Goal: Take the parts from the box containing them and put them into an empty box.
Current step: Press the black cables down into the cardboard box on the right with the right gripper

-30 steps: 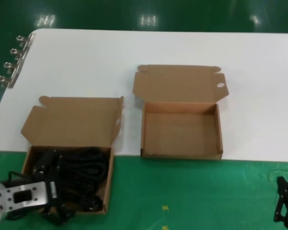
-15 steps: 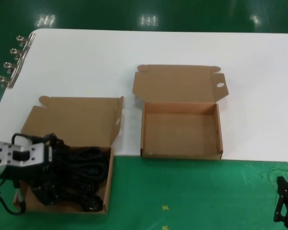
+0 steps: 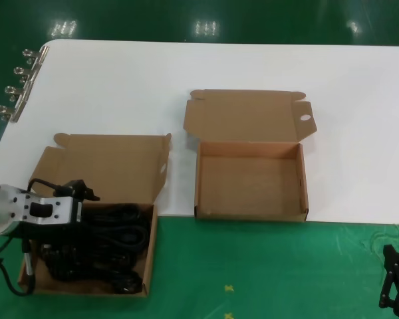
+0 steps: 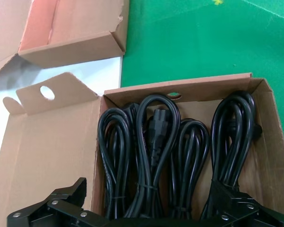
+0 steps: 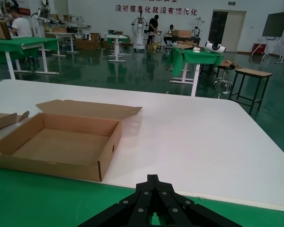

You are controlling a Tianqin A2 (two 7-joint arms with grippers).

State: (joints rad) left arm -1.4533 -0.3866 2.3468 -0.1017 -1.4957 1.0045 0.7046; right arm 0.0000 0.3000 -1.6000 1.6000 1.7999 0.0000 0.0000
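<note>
Several coiled cords [image 4: 151, 156] lie tightly packed; your left gripper [image 4: 146, 215], fingers spread wide, may snag neighbouring loops when closing.

White table [image 3: 253, 60] fills upper frame; green mat [image 3: 266, 266] along lower edge. Empty box [image 3: 251, 179] at centre, lid open. Box of cords [image 3: 96, 199] at lower left, straddling both. Metal clips [image 3: 16, 83] on upper-left table edge.

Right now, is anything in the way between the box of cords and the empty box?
Nothing visible is. The power cords lie uncovered under the left end effector, and only bare table and green mat separate their box from the open empty box.
</note>
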